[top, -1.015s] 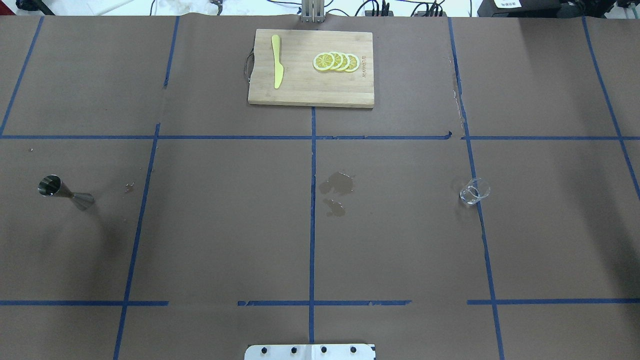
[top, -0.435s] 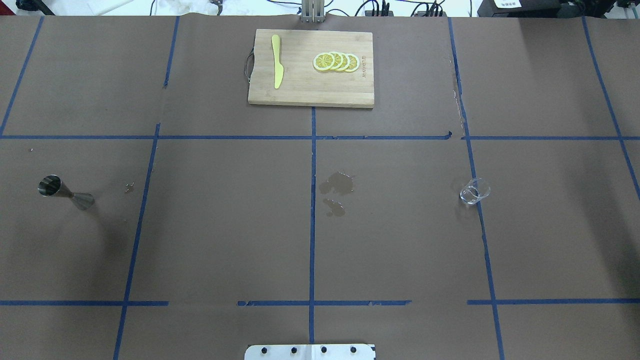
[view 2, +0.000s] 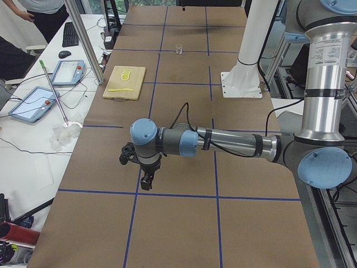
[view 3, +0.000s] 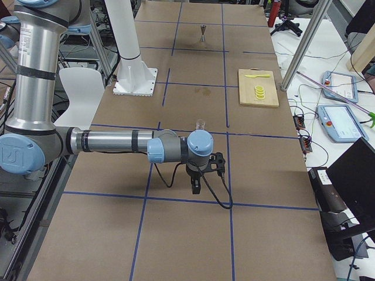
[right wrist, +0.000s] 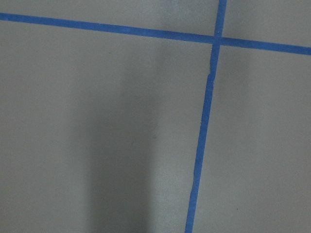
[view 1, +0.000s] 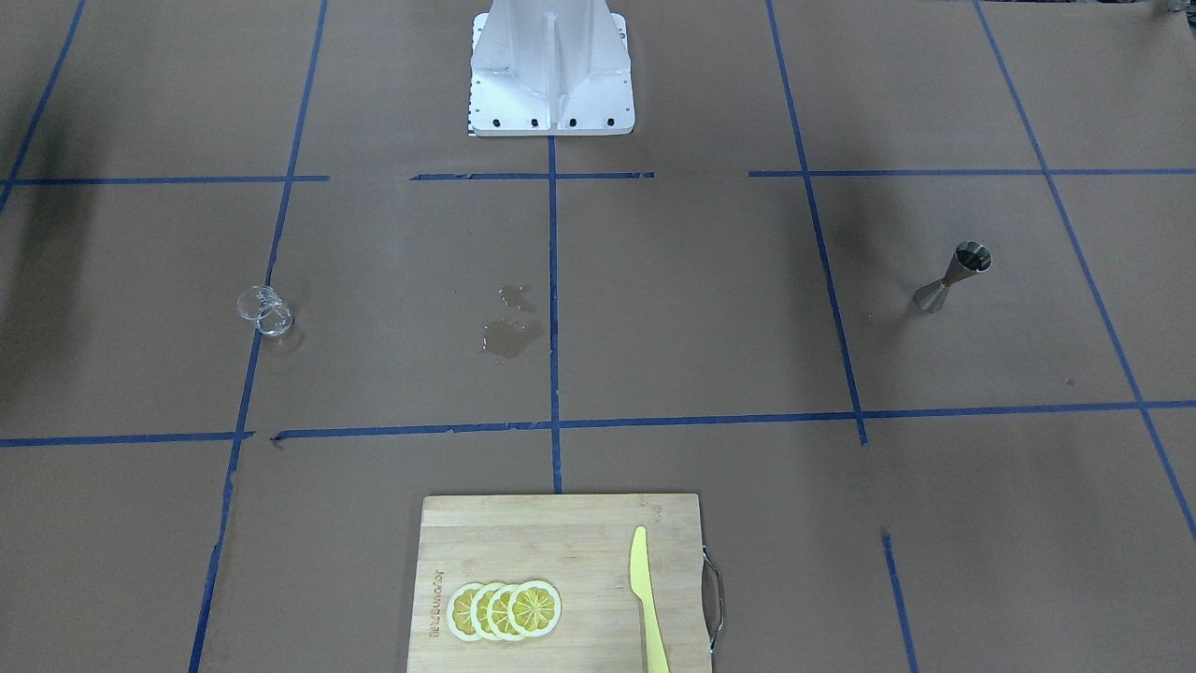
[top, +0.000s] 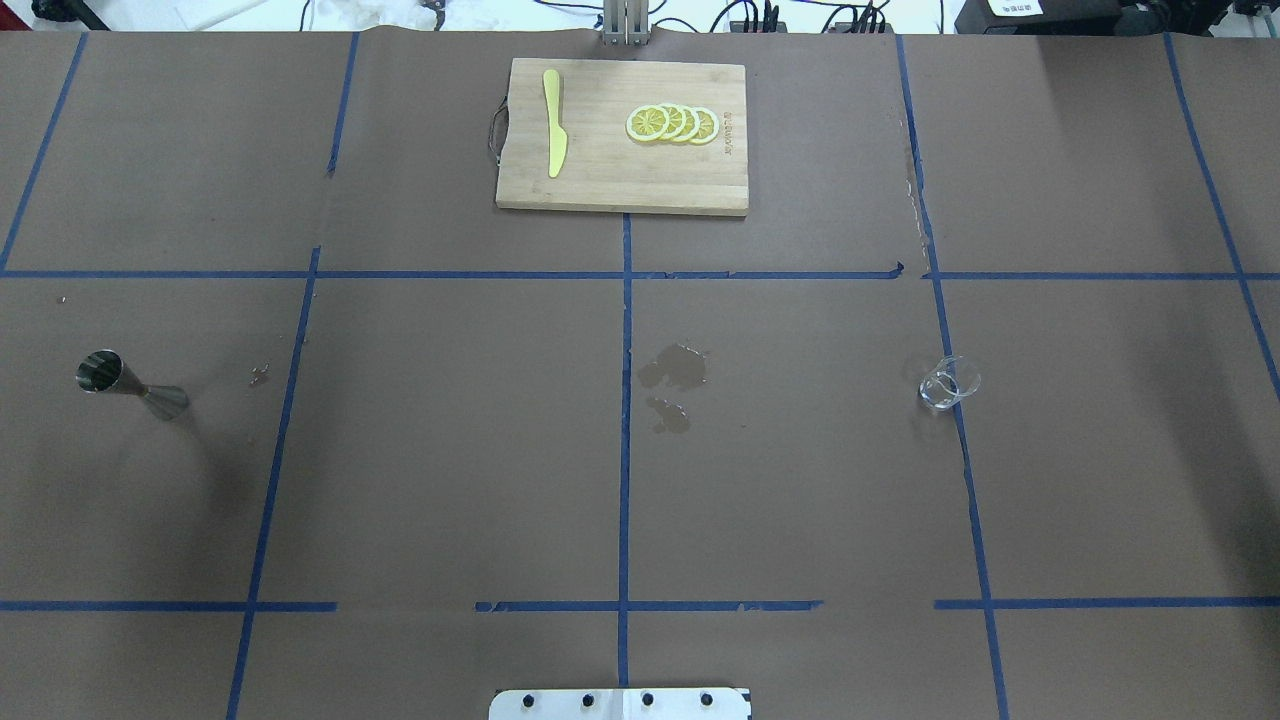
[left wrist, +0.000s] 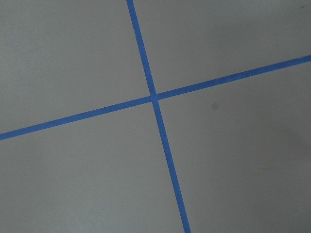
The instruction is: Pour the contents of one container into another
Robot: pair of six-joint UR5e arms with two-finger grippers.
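The clear glass cup (top: 948,383) stands on the brown paper on the table's right half, also seen in the front-facing view (view 1: 264,311). The steel hourglass jigger (top: 130,383) stands upright far off on the left half (view 1: 953,277). Neither gripper touches either one. My left gripper (view 2: 146,181) hangs over a blue tape line beyond the jigger's end of the table. My right gripper (view 3: 195,187) hangs past the cup (view 3: 201,124). Both show only in the side views, so I cannot tell whether they are open or shut. The wrist views show only paper and tape.
A wooden cutting board (top: 600,180) at the far middle carries lemon slices (top: 672,124) and a yellow knife (top: 553,122). A wet stain (top: 675,372) marks the paper at the centre. The robot's white base (view 1: 551,65) is at the near edge.
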